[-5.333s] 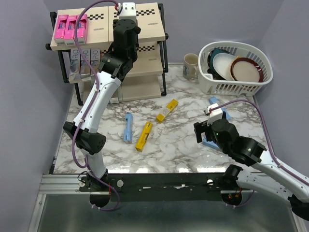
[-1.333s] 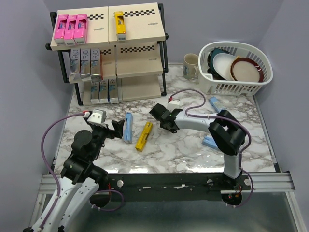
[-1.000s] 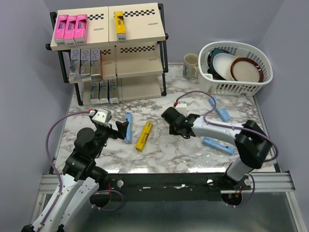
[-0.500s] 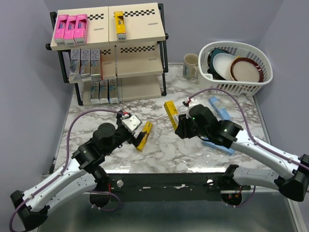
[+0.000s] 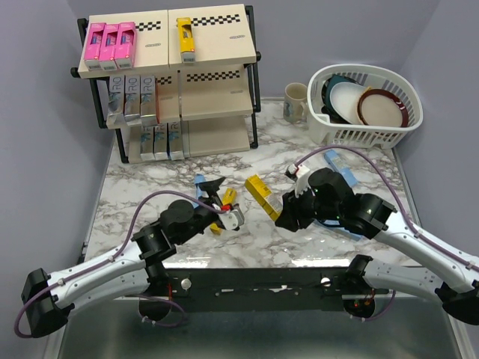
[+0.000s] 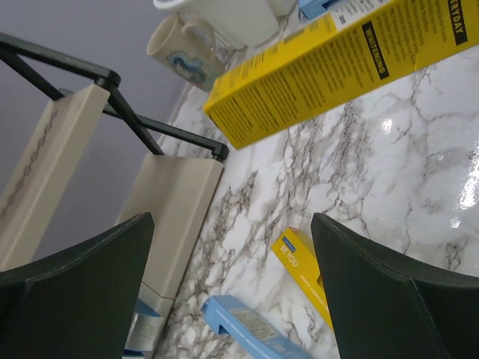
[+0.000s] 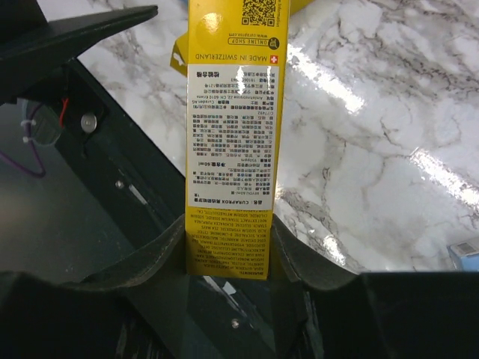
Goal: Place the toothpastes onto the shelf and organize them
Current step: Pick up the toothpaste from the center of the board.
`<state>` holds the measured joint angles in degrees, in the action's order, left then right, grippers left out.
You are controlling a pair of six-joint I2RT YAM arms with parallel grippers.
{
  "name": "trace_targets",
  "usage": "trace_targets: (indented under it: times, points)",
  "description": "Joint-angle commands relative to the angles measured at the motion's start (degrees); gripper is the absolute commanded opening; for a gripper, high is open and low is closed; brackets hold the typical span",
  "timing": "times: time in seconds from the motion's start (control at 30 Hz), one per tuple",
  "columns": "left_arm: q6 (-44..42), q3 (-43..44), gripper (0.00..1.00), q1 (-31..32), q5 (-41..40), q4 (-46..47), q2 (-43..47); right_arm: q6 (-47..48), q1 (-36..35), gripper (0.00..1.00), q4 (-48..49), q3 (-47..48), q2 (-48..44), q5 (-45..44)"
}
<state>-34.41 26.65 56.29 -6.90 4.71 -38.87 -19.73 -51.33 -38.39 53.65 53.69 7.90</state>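
Shelf [image 5: 217, 45], far ahead of both sets of jaws:
- Top tier: three pink cartons [image 5: 110, 41] side by side, plus one shelved yellow carton [image 5: 185, 36].
- Middle tier: a row of silver cartons [image 5: 129, 97] at its left end.
- Bottom tier: a row of bluish cartons [image 5: 161, 140], upright.

White basket [image 5: 359, 136] holds a white plate [image 5: 346, 101], a red-rimmed dish [image 5: 383, 108] and a dark dish [image 5: 333, 84], all standing on edge. A mug [image 5: 294, 101] stands just outside it.

Right gripper [image 5: 280, 209] is clamped on one end of the held yellow carton [image 5: 260, 193]. In the wrist view the fingers [image 7: 168, 250] press both long sides. The rest of the carton sticks out ahead of the jaws, clear of the marble table [image 5: 150, 179].

Left gripper [image 5: 216, 193] has its jaws spread wide and grips nothing. In its wrist view a loose yellow carton [image 6: 303, 273] and a light blue carton [image 6: 247, 329] lie on the table between and below the open jaws. The held yellow carton hangs ahead of them, higher up. Another light blue box [image 5: 338, 161] lies behind the right gripper, partly hidden by the arm.

Against half a second ago:
- The right gripper and its carton have come toward the near edge and closer to the left jaws.
- The left gripper has pushed on over the two loose cartons.

Shelf and basket contents match those of just over a second ago, when the now-held carton was still down on the table under the right gripper.
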Motion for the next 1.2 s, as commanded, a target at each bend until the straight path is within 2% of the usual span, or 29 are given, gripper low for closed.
trace_targets:
  times: [0.0, 0.17, 0.37, 0.5, 0.67, 0.9, 1.0, 1.17]
  points:
    - [-11.0, -0.3, 0.99, 2.8, -1.8, 8.2, -1.1, 4.0, -0.3, 0.29, -2.5, -0.8, -0.1, 6.0]
    - [-16.8, 0.8, 0.99, 6.5, -2.1, 6.0, -3.6, 6.5, -0.3, 0.29, -3.1, -0.6, 0.9, 8.5]
    - [-18.8, 3.0, 0.99, 9.9, -1.4, 2.1, -7.9, 9.1, -0.3, 0.29, -4.8, 0.8, 3.3, 11.1]
    - [-19.2, 3.9, 0.98, 10.2, -0.9, 0.5, -9.8, 10.1, -0.3, 0.29, -5.0, 1.4, 4.3, 11.6]
    - [-19.4, 4.8, 0.91, 10.3, 0.0, -2.9, -11.6, 11.4, -0.3, 0.29, -5.9, 2.3, 5.1, 12.5]
    - [-19.1, 5.8, 0.88, 10.5, 0.3, -5.8, -14.3, 12.5, -0.3, 0.29, -6.3, 2.8, 5.7, 14.0]
    - [-19.3, 6.0, 0.84, 10.5, -0.1, -6.4, -14.9, 13.0, -0.3, 0.30, -6.9, 2.9, 6.0, 14.2]
    - [-19.2, 6.0, 0.69, 10.5, -1.4, -6.3, -14.9, 13.3, -0.3, 0.33, -7.0, 3.0, 6.1, 14.2]
